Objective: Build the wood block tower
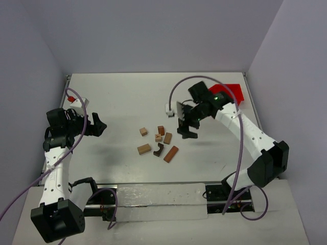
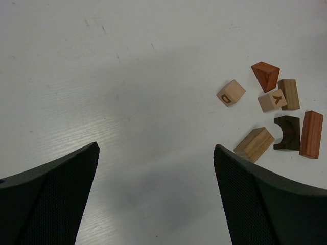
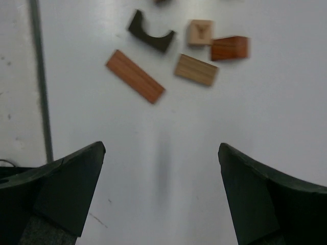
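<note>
Hovering above the white surface (image 1: 102, 92), the right claw (image 1: 188, 129) stood spread wide and empty, just behind and to the right of the dark arch (image 1: 159, 149). The left claw (image 1: 99, 126) was likewise wide with nothing in it, well to the left of the arch. No tower existed yet: the wood blocks (image 3: 196, 70) lay loose in one small cluster around the arch. A tan bar (image 1: 144, 148) lay just left of it and a reddish bar (image 1: 171, 153) just right. A lettered cube (image 1: 158, 137), a second tan bar (image 1: 167, 138) and a red-brown wedge (image 1: 161, 129) sat just behind it, with a pale cube (image 1: 143, 131) behind and to the left. The red bin (image 1: 232, 92) sat well behind and right of the arch.

The step in hand looked like choosing a base piece. A flat bar seemed the best pick. The claw would do well to descend straight down, fingers across the bar's narrow width, without nudging the arch. Placing the bar on bare surface away from the arch would leave room to stack.
</note>
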Action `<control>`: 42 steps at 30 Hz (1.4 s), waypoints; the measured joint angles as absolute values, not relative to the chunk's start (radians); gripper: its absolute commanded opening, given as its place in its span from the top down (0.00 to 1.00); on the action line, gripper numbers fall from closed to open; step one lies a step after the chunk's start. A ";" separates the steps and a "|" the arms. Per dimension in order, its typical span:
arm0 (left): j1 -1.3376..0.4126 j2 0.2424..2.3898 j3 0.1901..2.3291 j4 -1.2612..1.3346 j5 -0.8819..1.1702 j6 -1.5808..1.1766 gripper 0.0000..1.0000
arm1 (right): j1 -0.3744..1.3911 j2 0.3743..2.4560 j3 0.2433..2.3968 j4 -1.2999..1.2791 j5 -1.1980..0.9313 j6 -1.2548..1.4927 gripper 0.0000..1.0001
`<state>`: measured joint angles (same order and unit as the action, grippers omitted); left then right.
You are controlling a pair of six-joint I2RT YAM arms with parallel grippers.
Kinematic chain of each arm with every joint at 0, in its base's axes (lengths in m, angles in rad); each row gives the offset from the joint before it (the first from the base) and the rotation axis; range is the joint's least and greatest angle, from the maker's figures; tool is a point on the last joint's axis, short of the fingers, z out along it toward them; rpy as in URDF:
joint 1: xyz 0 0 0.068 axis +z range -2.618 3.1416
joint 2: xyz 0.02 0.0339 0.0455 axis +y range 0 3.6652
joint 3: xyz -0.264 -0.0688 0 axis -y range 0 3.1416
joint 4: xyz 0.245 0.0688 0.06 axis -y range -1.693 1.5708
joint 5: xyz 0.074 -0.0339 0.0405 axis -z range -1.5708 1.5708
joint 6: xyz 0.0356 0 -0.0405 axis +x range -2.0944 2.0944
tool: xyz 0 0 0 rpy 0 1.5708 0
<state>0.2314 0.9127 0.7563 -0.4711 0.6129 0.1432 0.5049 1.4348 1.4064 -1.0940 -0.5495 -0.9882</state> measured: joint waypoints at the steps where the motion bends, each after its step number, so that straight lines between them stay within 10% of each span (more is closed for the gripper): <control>1: 0.231 0.913 0.756 -0.471 0.614 0.143 0.01 | 0.551 1.429 1.354 -1.078 -0.533 -1.013 0.00; 11: 0.231 0.921 0.756 -0.476 0.619 0.144 0.01 | 0.836 1.421 1.099 -0.909 -0.391 -1.125 0.13; 42: 0.231 0.939 0.756 -0.476 0.619 0.144 0.01 | 0.888 1.707 1.030 -0.656 -0.281 -1.261 0.33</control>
